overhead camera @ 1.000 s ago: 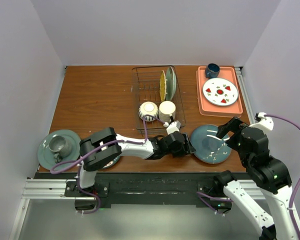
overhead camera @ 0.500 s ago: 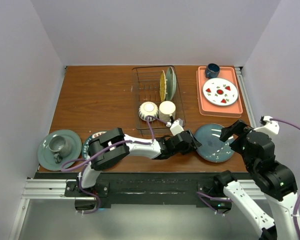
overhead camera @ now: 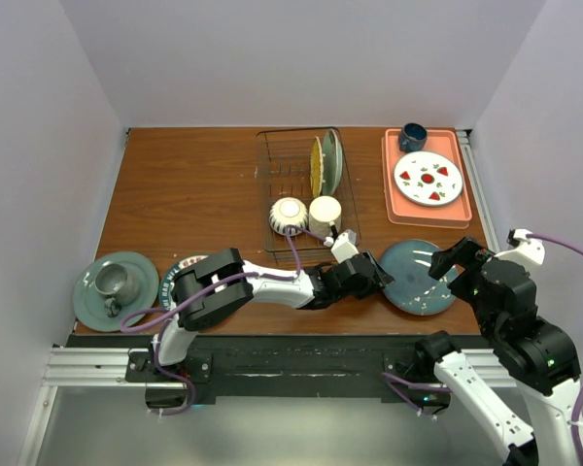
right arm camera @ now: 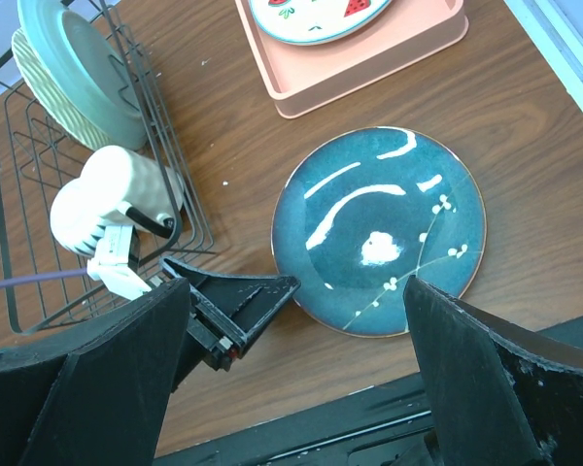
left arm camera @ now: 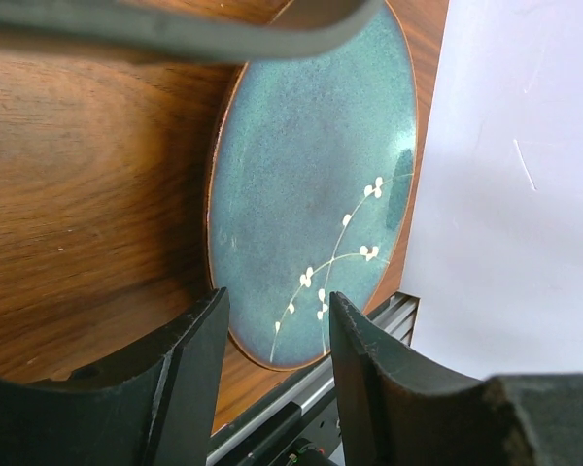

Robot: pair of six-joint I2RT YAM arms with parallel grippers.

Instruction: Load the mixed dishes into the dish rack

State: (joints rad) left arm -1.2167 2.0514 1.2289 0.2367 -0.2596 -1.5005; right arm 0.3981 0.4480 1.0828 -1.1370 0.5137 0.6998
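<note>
A teal plate with white flower marks (overhead camera: pixel 415 275) (right arm camera: pixel 379 228) (left arm camera: pixel 311 184) lies flat on the table right of the dish rack (overhead camera: pixel 272 165). My left gripper (overhead camera: pixel 379 278) (left arm camera: pixel 277 311) reaches in low from the left. Its jaws stand apart, with their tips at the plate's left rim and nothing pinched between them. High over the plate's right side hangs my right gripper (overhead camera: pixel 457 260) (right arm camera: pixel 293 291), wide open and empty. In the rack stand two upright plates (overhead camera: pixel 325 163), a striped bowl (overhead camera: pixel 289 216) and a cream mug (overhead camera: pixel 325 214) (right arm camera: pixel 107 194).
A salmon tray (overhead camera: pixel 396 199) at the back right carries a strawberry plate (overhead camera: pixel 428 178) and a dark blue mug (overhead camera: pixel 412 136). At the front left a green plate (overhead camera: pixel 89 291) bears a metal cup (overhead camera: pixel 111 281). A patterned-rim plate (overhead camera: pixel 174 268) lies partly under my left arm.
My left gripper slid right to the teal plate's rim and its jaws narrowed. The right gripper barely moved and stayed over the plate's right side.
</note>
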